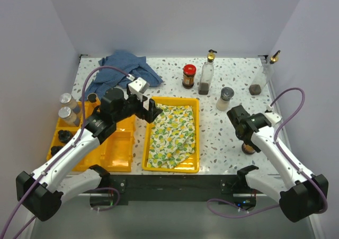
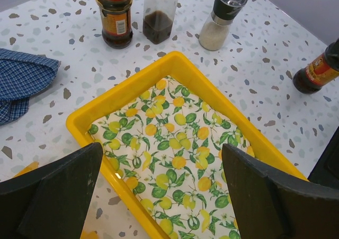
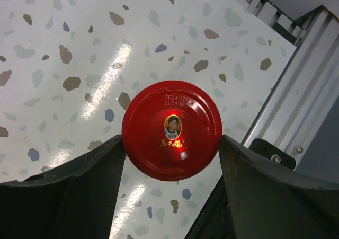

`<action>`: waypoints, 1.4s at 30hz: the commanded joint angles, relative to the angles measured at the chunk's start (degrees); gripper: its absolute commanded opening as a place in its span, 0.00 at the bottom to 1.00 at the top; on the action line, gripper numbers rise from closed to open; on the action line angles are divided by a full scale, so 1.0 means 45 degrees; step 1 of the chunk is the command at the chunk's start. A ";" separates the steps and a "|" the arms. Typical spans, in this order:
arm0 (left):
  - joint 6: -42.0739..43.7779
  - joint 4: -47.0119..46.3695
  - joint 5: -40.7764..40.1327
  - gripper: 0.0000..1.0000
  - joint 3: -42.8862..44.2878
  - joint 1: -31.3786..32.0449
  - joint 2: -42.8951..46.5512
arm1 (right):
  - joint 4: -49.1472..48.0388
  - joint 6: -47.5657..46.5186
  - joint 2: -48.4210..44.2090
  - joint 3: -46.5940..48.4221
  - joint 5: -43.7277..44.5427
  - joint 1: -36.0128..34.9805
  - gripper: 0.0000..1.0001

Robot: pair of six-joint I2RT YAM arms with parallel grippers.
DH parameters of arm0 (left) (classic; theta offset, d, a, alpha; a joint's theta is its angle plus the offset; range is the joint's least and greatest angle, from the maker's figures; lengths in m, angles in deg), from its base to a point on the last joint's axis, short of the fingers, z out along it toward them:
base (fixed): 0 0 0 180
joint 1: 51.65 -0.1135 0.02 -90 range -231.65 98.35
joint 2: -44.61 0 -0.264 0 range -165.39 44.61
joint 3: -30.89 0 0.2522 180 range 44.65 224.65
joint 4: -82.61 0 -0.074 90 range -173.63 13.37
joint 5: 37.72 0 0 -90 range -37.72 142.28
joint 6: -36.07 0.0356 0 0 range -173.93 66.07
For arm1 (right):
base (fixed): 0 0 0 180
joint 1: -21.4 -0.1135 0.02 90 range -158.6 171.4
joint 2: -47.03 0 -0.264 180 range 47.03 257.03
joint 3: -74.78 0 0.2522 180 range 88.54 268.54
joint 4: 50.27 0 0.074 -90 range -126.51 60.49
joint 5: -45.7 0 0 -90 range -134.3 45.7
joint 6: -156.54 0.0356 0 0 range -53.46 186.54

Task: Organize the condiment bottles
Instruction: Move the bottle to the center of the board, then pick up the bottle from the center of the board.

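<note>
**A:** What's hidden or hard to see?

**B:** Biggest first. The table (image 1: 228, 48) is walled at the back and on both sides, and the right arm (image 1: 275, 154) crosses its near-right part. The compartment tray (image 1: 114, 149) lies half under the left arm (image 1: 74, 149), so the small dark things in its cells can't be made out. Just beside it is the lined tray (image 1: 197, 138), holding the lemon cloth (image 1: 169, 135). A blue cloth (image 1: 124, 69) is bunched at the back left.

**A:** And the bottles?

**B:** They all stand upright, long axes vertical. A pair of shakers (image 1: 69, 114) is at the compartment tray's far-left corner; I can't tell whether they are in it or beside it. Behind the lined tray, in a loose row, are the back jar (image 1: 189, 76), a clear bottle (image 1: 206, 72) with a gold pourer, and a grey-capped shaker (image 1: 225, 98). Another pourer bottle (image 1: 261, 80) stands close to the right wall.

**A:** The grippers?

**B:** The left gripper (image 2: 161, 149) hangs spread wide over the lined tray, holding nothing. The right gripper (image 3: 172, 143) points down over the front jar (image 1: 247, 148) at the near right, and from the wrist only its red lid (image 3: 172, 130) shows. One finger sits at each side of the lid, but I can't tell whether they press on it. There is bare table beyond the jar and a metal rail (image 3: 296, 90) close by.
</note>
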 commanded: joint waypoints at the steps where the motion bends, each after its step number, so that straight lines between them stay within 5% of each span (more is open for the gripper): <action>1: 0.0252 -0.0596 -0.0141 1.00 -0.0080 0.0069 0.0179 | -0.2277 -0.2383 -0.0182 -0.0632 0.0144 0.0042 0.72; 12: 0.0252 -0.0577 -0.0200 1.00 -0.0100 0.0088 0.0062 | -0.7300 -0.8192 0.0717 -0.0771 -0.3392 -0.0815 0.69; 20: 0.0291 -0.0557 -0.0356 1.00 -0.0100 0.0088 0.0003 | -0.9663 -0.8937 -0.0356 -0.1961 -0.3550 -0.2048 0.57; 33: 0.0311 -0.0557 -0.0357 1.00 -0.0100 0.0088 -0.0211 | -1.1952 -0.9251 -0.1744 -0.3095 -0.7377 -0.2028 0.57; 35: 0.0311 -0.0538 -0.0376 1.00 -0.0081 0.0108 -0.0211 | -1.1583 -0.9153 -0.1959 -0.2998 -0.7533 -0.2067 0.59; 39: 0.0272 -0.0518 -0.0415 1.00 -0.0119 0.0147 -0.0153 | -1.0391 -0.9055 -0.2135 -0.2317 -0.7320 -0.2048 0.86; 42: 0.0077 -0.0712 -0.0493 1.00 -0.0159 0.0303 -0.0172 | -0.9453 -0.9210 -0.2447 -0.1731 -0.7143 -0.2048 0.96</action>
